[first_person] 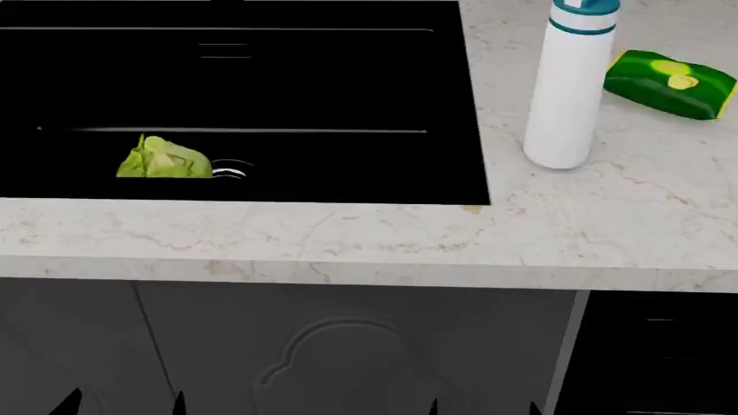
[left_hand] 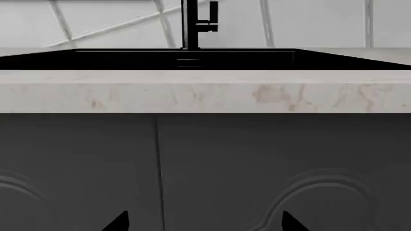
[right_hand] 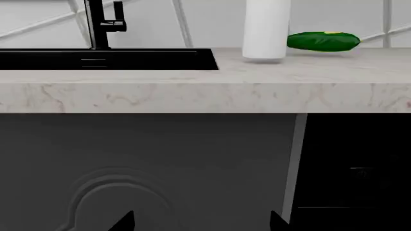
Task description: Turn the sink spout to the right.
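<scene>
Both end effectors hang low before the dark cabinet doors, fingertips spread wide and holding nothing: the left end effector and the right end effector. One sink spout stands upright behind the one sink, well apart from both. The tabletop carries one white bottle and one green packet; one leafy green lump lies in the basin.
</scene>
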